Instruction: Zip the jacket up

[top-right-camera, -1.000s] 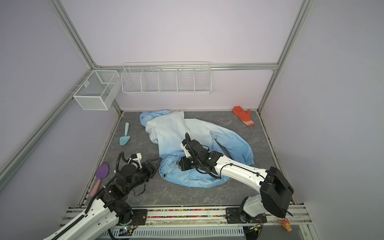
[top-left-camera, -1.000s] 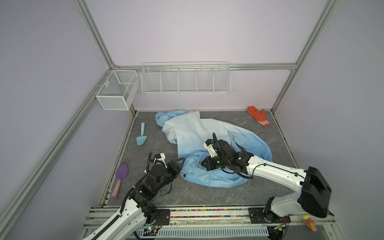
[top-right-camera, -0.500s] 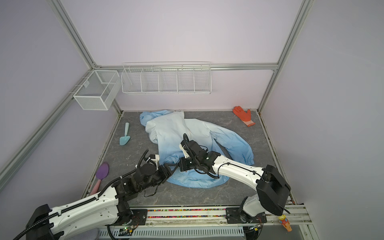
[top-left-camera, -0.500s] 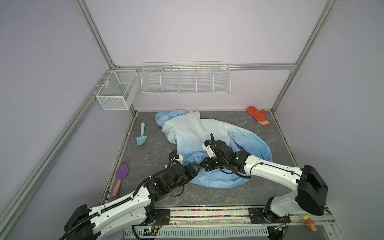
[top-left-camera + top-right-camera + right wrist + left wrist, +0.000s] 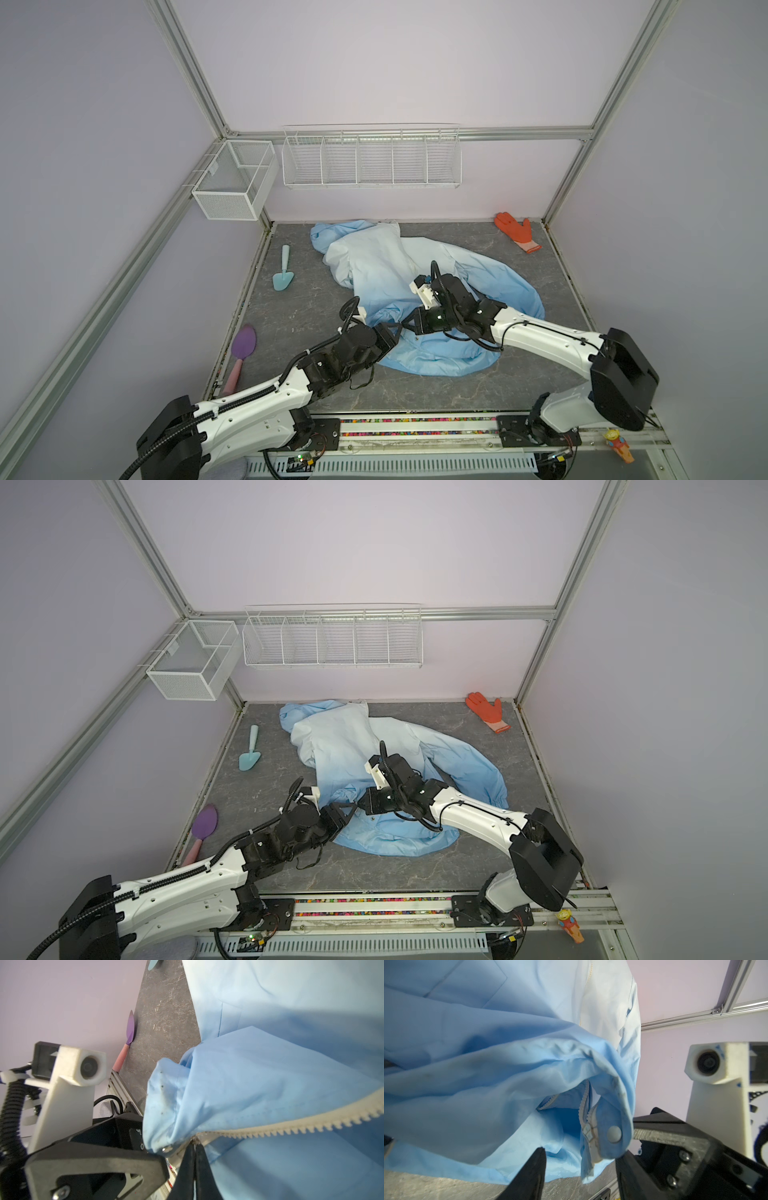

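The light-blue jacket (image 5: 415,266) (image 5: 340,746) lies crumpled mid-table, its front hem lifted. My right gripper (image 5: 409,322) (image 5: 361,804) (image 5: 194,1145) is shut on the lower end of the white zipper (image 5: 291,1124), holding that corner off the table. My left gripper (image 5: 397,329) (image 5: 351,811) (image 5: 581,1155) is open, facing the right one. Its fingers (image 5: 533,1167) stand on either side of the hanging hem corner, where the zipper (image 5: 584,1103) ends beside a snap button (image 5: 614,1132). The zipper's two rows of teeth stand apart above that corner.
An orange glove (image 5: 517,232) lies at the back right. A teal trowel (image 5: 284,274) and a purple spade (image 5: 243,349) lie along the left edge. Two white wire baskets (image 5: 235,178) (image 5: 370,158) hang on the back walls. A small toy (image 5: 619,444) sits on the front rail.
My left arm has reached right and forward until its open jaws straddle the hem corner. My right gripper has stayed shut on the zipper end and hardly moved.
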Available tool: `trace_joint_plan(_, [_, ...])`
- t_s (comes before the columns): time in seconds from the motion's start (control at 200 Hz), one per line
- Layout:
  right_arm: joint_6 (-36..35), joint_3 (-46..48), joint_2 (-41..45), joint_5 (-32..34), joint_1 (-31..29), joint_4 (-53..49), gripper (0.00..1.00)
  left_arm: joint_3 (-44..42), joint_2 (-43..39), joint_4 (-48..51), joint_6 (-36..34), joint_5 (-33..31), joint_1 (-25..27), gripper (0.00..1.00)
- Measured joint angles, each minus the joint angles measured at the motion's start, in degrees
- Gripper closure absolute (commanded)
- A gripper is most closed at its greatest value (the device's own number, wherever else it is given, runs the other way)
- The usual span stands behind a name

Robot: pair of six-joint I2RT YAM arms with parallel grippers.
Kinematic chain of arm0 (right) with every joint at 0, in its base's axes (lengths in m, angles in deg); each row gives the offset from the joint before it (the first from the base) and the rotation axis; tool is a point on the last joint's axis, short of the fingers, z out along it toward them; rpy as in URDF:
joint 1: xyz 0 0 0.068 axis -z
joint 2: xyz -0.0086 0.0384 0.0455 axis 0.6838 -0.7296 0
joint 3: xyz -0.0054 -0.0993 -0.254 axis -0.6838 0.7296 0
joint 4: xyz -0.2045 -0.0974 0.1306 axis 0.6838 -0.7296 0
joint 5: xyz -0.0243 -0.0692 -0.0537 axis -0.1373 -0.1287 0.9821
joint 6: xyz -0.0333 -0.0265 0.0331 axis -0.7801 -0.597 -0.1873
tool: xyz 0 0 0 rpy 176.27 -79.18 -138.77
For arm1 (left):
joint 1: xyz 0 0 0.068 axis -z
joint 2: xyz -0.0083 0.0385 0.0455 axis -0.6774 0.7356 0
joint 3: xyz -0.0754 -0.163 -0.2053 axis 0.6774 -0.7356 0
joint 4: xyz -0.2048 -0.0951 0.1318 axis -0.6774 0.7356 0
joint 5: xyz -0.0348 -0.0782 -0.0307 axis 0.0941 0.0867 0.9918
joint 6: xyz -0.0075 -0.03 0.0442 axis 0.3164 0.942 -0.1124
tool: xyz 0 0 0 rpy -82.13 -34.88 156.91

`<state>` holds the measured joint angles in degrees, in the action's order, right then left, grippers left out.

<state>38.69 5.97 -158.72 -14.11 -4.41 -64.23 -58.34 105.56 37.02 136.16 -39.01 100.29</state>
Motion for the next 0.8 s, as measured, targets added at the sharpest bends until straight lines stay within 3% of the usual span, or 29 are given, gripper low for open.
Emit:
trace_joint_plan(0.48, [0.2,1.2,-1.2,-5.4,2.0,2.8,0.93,1.6,3.4,-1.8,-3.0,-2.7,0.1,0.51])
trace_joint_plan(0.8, [0.2,2.0,-1.2,-6.1,2.4,3.6,0.93,3.5,6.4,-2.2,-3.4,-4.3,0.1,0.67])
